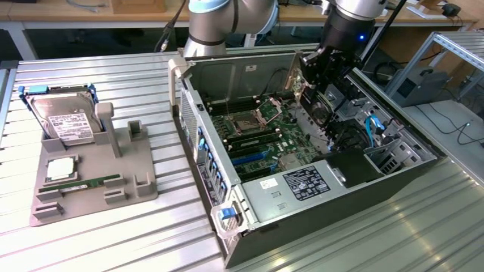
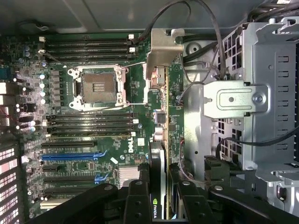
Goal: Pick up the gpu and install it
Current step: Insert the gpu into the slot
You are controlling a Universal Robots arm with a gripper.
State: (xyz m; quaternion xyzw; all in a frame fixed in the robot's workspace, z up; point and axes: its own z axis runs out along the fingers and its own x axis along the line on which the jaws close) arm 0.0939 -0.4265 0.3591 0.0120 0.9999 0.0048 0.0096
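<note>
I'm running this in a robotics lab: a robot arm [image 1: 208, 25] stands at a ribbed metal bench [image 1: 113, 249] beside an open PC tower [image 1: 250, 71], with wooden desks [image 1: 45, 14] behind and an aluminium-profile frame [image 1: 414, 62] at the exterior view's right.

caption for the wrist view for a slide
Gripper holds the gpu edge-on over the motherboard, silver bracket at the far end.

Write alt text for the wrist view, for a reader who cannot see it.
The gripper holds the gpu edge-on between its black fingers, silver bracket at the far end, over a computer's motherboard. The board shows a CPU socket, memory slots and blue expansion slots; a metal drive cage stands beside the card.
</note>
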